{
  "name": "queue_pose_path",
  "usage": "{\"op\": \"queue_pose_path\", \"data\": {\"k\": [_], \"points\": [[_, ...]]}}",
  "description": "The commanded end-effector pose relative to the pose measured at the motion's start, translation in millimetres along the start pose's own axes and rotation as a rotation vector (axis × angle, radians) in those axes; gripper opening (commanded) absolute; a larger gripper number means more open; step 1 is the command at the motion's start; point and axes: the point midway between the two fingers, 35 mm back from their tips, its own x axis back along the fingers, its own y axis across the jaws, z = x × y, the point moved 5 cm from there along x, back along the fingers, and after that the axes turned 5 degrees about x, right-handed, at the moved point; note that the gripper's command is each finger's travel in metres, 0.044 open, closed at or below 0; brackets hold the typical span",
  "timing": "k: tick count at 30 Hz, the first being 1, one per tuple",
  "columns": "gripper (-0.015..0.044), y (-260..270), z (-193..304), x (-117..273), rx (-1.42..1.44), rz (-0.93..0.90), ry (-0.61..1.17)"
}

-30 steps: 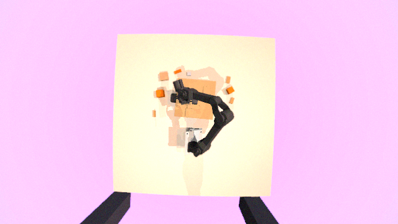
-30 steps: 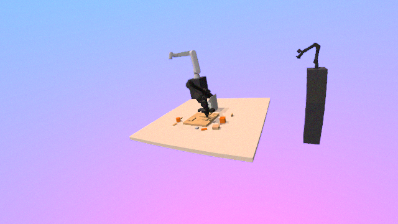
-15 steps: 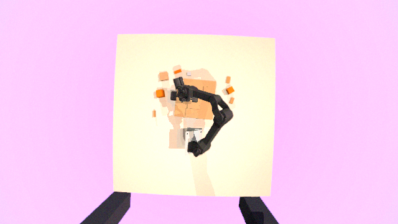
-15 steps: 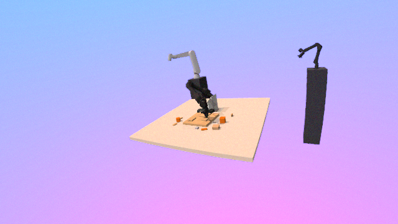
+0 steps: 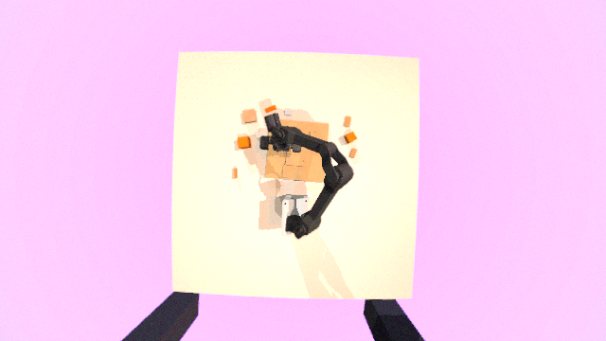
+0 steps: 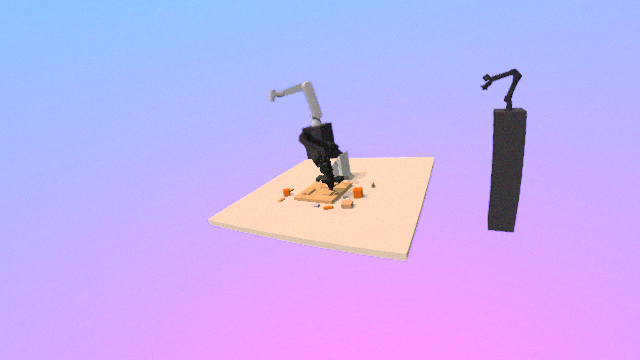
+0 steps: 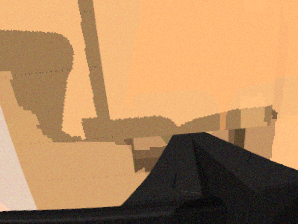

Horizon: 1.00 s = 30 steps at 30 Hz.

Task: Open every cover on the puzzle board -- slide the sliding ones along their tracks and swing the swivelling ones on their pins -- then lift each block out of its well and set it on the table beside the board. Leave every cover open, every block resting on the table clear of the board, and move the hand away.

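The tan puzzle board (image 5: pixel 318 163) (image 6: pixel 314 199) (image 7: pixel 75 165) lies mid-table. My gripper (image 6: pixel 330 188) (image 7: pixel 185 139) is shut and empty, its tips low over or at the board's left part in the top view, where the arm hides them. The wrist view shows edges, a recess beside the fingertip and strong shadows; its cover positions cannot be told. An orange cube (image 5: pixel 243 142) (image 6: pixel 358 192) and a peach block (image 5: pixel 249 116) (image 6: pixel 347 204) rest on the table left of the board. Another orange cube (image 5: pixel 350 137) (image 6: pixel 286 192) rests right of it.
A flat orange piece (image 5: pixel 270 108) (image 6: pixel 328 207) and a small grey piece (image 5: pixel 287 112) (image 6: pixel 316 205) lie beyond the board. Small pieces lie at right (image 5: pixel 347 121) and left (image 5: pixel 234 172). A pale grey bracket-like object (image 5: pixel 285 215) (image 6: pixel 344 166) stands near the arm's base.
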Motion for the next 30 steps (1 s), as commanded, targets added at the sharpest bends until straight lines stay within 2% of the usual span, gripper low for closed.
{"op": "queue_pose_path", "data": {"k": [1,30], "points": [[0.0000,-1.1,-6.5,-0.4,-0.002,0.003,-0.003],[0.0000,-5.1,-35.3,-0.1,-0.004,0.003,-0.005]]}}
